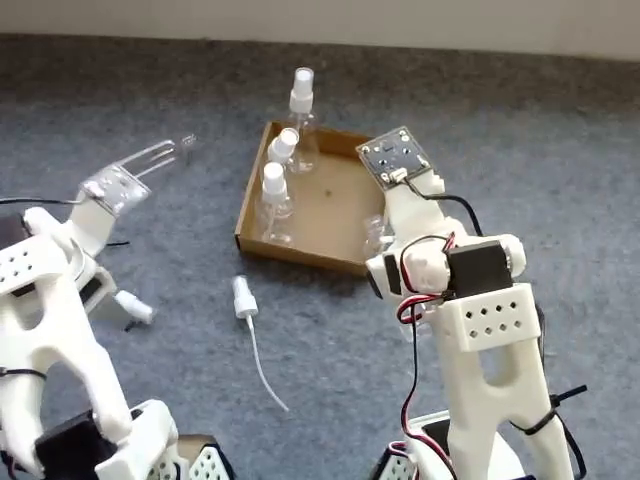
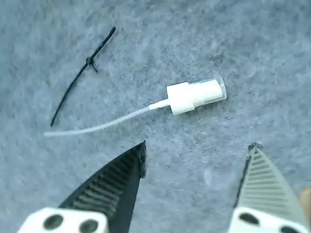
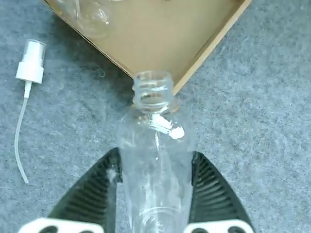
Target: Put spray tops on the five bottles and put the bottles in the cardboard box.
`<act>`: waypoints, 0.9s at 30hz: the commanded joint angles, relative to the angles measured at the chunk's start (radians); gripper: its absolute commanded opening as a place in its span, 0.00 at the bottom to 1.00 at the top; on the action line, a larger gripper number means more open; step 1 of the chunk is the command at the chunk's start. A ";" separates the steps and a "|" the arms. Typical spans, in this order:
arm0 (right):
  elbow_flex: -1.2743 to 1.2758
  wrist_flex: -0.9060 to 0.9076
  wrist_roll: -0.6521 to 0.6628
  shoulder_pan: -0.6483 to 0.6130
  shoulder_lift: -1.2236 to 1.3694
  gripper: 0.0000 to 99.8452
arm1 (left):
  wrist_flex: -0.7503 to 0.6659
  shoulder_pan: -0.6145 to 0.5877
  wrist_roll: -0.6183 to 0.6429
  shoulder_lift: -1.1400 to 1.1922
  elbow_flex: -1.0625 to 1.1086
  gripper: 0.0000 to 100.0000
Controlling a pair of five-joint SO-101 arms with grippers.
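Note:
My right gripper (image 3: 155, 158) is shut on a clear bottle (image 3: 154, 145) that has no top. The bottle's open neck lies at the near right corner of the cardboard box (image 3: 170, 29), and in the high view bottle (image 1: 375, 235) and right gripper (image 1: 388, 245) are at that corner. Three bottles with white spray tops (image 1: 272, 200) (image 1: 283, 150) (image 1: 302, 110) stand along the left side of the box (image 1: 300, 255). One loose spray top (image 1: 243, 297) (image 3: 30, 60) lies on the carpet in front of the box. My left gripper (image 2: 198, 148) is open just short of another loose spray top (image 2: 194, 96) (image 1: 135, 307).
A black zip tie (image 2: 82, 73) lies on the grey carpet beside the left spray top's thin tube. The right half of the box floor (image 1: 335, 195) is bare. Both arm bases stand at the near edge.

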 commanded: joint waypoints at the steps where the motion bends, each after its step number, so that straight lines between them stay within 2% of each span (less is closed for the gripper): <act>1: -0.007 0.019 -0.005 -0.004 -0.036 0.03 | -0.137 0.041 -0.315 -0.038 0.096 0.30; 5: -0.007 0.030 -0.003 -0.005 -0.036 0.03 | -0.222 0.079 -0.460 -0.038 0.203 0.30; 10: -0.007 0.030 -0.003 -0.005 -0.036 0.03 | -0.331 0.145 -0.465 -0.038 0.278 0.30; 17: -0.007 0.031 -0.003 -0.005 -0.036 0.03 | -0.489 0.150 -0.460 -0.038 0.410 0.30; 21: -0.007 0.031 -0.003 -0.005 -0.036 0.03 | -0.532 0.150 -0.456 -0.039 0.467 0.20; 27: -0.007 0.031 -0.003 -0.005 -0.036 0.03 | -0.531 0.153 -0.222 -0.047 0.441 0.09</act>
